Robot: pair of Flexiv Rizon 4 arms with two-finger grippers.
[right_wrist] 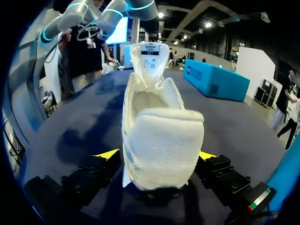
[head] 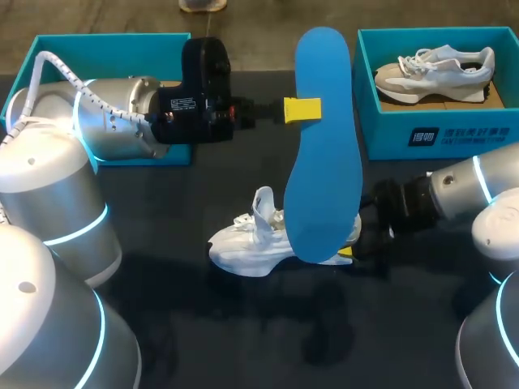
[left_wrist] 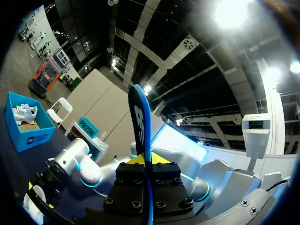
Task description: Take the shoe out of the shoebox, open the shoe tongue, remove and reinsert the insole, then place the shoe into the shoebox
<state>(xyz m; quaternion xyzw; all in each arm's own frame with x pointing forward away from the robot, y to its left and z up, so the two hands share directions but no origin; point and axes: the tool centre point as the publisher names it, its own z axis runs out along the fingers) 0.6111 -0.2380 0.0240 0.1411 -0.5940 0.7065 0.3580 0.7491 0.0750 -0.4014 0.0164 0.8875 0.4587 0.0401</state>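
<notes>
The table is dark. A blue box sits at its far right corner with a second shoe inside.

The insole is out and up in the air, over the middle of the table. Its long way runs from the far edge toward the near edge. The shoe lies on the middle of the table, with its heel by the insole's low end. Its long way runs across, toe toward the left edge and heel toward the right edge. So the two cross each other. I think the insole must turn to line up with the shoe before it can slide in.

The left claw pinches the insole by its side, near the far end. The right claw squeezes the heel from both sides. The tongue stands up, so the shoe is open.
</notes>
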